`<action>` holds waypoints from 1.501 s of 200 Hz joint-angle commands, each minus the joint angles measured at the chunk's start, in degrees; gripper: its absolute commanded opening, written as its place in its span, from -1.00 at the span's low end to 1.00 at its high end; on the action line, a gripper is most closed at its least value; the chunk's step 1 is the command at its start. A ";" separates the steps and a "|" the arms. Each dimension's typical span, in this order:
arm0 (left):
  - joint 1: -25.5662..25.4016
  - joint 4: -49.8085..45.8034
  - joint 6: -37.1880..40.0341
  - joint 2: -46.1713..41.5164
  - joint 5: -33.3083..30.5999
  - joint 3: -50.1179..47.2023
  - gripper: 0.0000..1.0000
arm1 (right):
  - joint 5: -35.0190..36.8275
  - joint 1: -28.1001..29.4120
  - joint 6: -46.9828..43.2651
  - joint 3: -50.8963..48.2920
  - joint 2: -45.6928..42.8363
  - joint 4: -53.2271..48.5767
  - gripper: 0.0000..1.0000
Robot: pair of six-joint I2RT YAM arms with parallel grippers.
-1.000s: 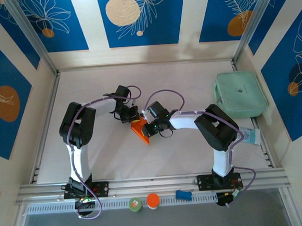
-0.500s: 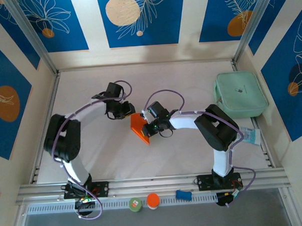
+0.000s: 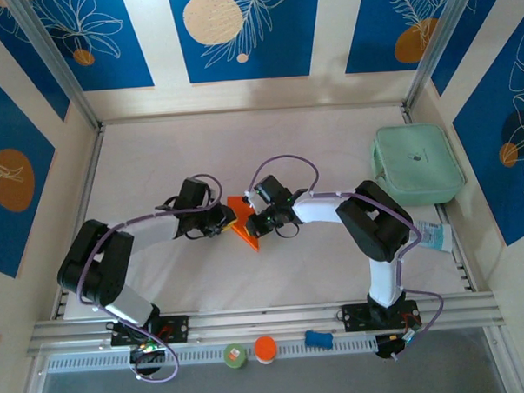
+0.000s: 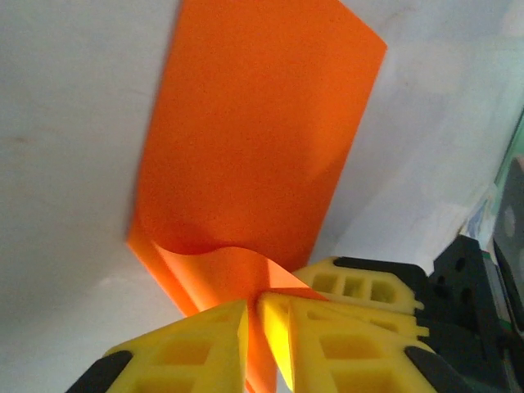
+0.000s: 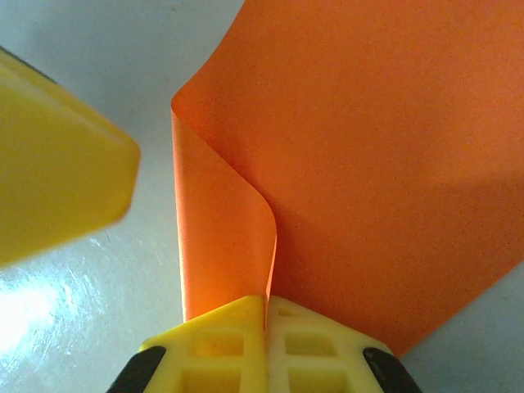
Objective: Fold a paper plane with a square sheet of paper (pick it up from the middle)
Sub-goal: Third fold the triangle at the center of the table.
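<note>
While the right hand (image 5: 266, 307) pinches the sheet (image 5: 368, 164), left hand (image 4: 252, 315) straddles it.

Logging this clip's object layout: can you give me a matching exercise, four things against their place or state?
Things:
1 orange paper
2 mint-green case
3 right gripper
4 orange disc

Place or state:
A by the front rail
B fingers shut on a raised fold
C right edge of the table
D centre, partly curled up

Pairs: 1-D, 2-C, 3-B, 4-A

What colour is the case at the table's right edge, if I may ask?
The case is mint green, clearest in the top external view.
</note>
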 commanded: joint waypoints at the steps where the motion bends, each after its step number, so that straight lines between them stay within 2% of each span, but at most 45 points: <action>1: -1.80 4.17 -4.17 -1.62 -2.00 -1.23 -0.70 | 1.29 0.43 0.54 -0.37 2.63 -3.98 -0.98; 25: -3.13 6.15 -7.19 -1.69 -5.40 -3.11 -0.80 | 1.60 0.39 0.61 -0.37 2.67 -4.15 -1.00; 58: -4.12 6.39 -8.20 -0.77 -7.18 -3.24 -0.82 | 1.90 0.49 0.45 -0.25 2.63 -4.43 -1.00; 300: -4.39 10.09 -8.26 5.86 -6.76 -5.34 -0.83 | 3.77 1.36 0.01 0.33 3.20 -6.18 -1.00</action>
